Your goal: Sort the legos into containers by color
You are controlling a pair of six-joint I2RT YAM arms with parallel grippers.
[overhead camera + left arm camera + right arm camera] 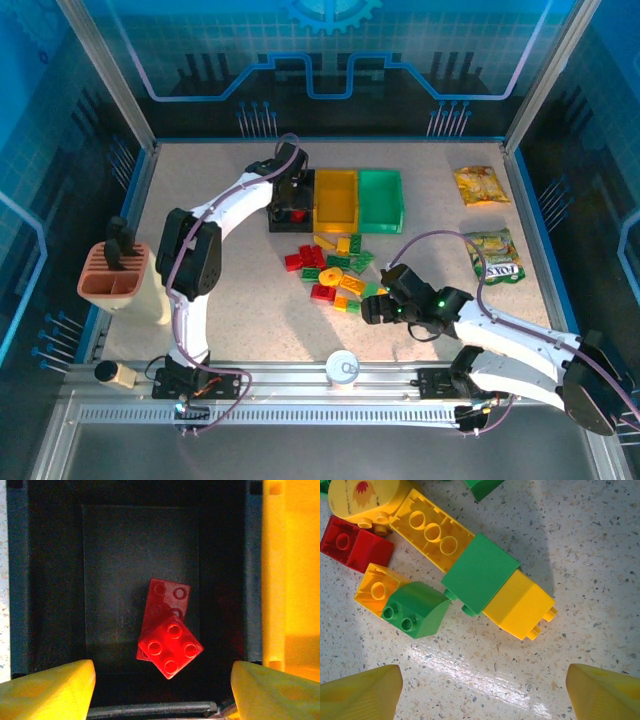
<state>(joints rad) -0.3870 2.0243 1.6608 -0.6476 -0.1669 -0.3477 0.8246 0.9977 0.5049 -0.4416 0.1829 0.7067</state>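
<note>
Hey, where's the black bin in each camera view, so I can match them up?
Top external: black bin at the left end of the bin row.
Left wrist: black bin straight below, two red bricks on its floor.
Right wrist: loose legos on the table.
Shared landmark: yellow bin beside it on the right.

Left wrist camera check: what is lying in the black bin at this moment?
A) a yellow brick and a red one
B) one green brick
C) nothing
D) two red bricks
D: two red bricks lie overlapping on the floor of the black bin.
</note>
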